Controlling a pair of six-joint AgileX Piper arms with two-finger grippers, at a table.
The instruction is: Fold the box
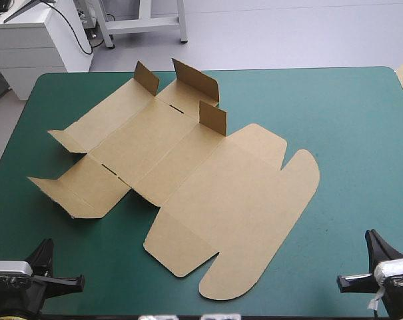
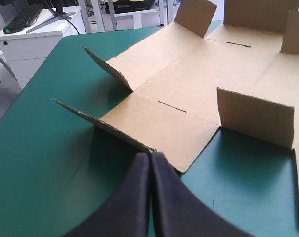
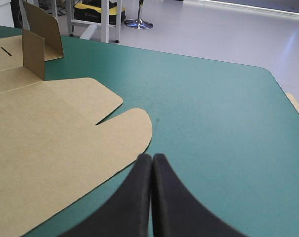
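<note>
A: Where is the flat brown cardboard box (image 1: pixel 208 187) now?

B: It lies spread open on the teal-green table cover (image 1: pixel 348 133), a little toward the left side. Only some small flaps (image 1: pixel 212 118) stand up. I think it lies there so that both arms can reach it.

A: And the claws?

B: The left gripper (image 2: pixel 150 157) and the right gripper (image 3: pixel 152 157) each have their black fingers pressed together and hold nothing. They hang at the table's near edge, apart from the board, probably ready to begin, as no wall is raised yet.

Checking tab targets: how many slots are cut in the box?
2 in the box: the far slot by the far upright wall, the near slot in the near-left panel. Upright flaps could hide more.
</note>
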